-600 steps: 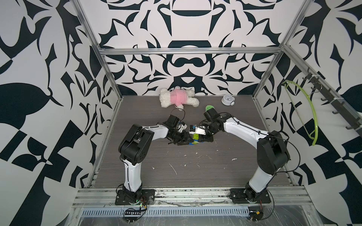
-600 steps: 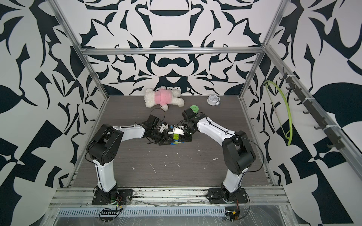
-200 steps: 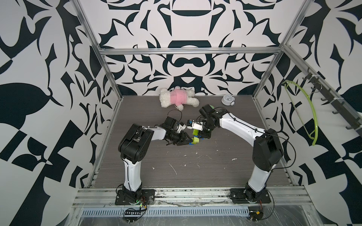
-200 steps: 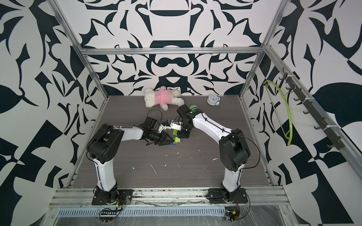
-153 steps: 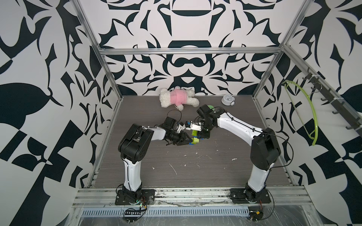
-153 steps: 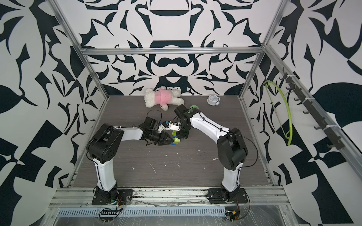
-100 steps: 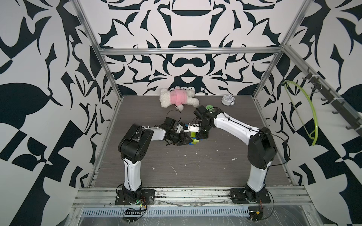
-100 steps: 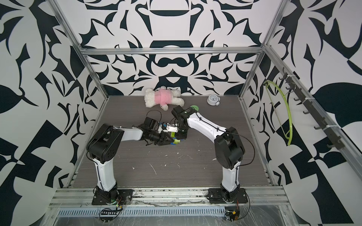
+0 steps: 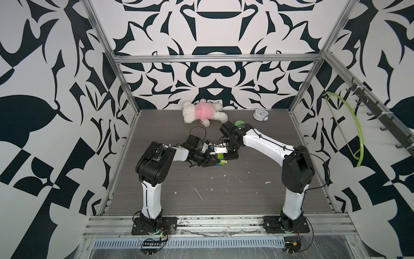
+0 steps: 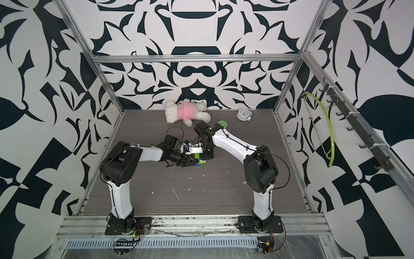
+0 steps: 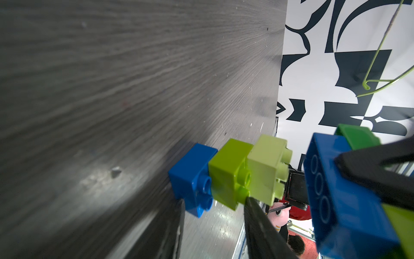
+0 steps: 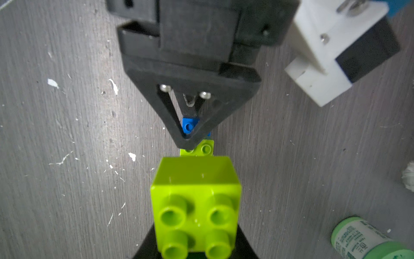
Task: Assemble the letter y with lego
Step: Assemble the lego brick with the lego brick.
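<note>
Small blue brick [image 12: 189,125] behind left claw [image 12: 190,143]

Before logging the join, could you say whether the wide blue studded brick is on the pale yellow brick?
Off: the left wrist view shows a gap between the wide blue studded brick and the pale yellow brick.

Back by the wall lies a white plush toy in a pink top [image 9: 202,112], with a little round white alarm clock [image 9: 259,114] off to one side. A round green tub [image 9: 239,123] sits between them, slightly nearer. A lime-green wire hanger [image 9: 354,125] hangs on the side-wall hooks. The grey wood-grain tabletop [image 9: 201,195] has white flecks.
</note>
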`<control>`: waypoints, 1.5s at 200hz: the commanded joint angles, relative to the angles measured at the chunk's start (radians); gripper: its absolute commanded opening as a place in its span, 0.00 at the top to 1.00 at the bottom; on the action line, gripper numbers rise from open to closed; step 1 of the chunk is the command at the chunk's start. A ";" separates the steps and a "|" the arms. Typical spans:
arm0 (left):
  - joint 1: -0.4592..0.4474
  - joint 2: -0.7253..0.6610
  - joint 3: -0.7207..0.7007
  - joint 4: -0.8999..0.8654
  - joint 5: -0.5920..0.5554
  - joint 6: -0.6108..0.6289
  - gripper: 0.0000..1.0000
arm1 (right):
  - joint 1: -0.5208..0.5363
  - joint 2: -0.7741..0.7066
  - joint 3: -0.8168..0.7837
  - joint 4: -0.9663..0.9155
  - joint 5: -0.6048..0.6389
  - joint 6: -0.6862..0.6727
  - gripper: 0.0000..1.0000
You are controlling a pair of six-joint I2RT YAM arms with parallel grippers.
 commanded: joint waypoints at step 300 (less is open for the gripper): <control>0.014 0.121 -0.080 -0.197 -0.304 0.009 0.53 | 0.046 0.093 0.062 -0.061 0.088 -0.056 0.92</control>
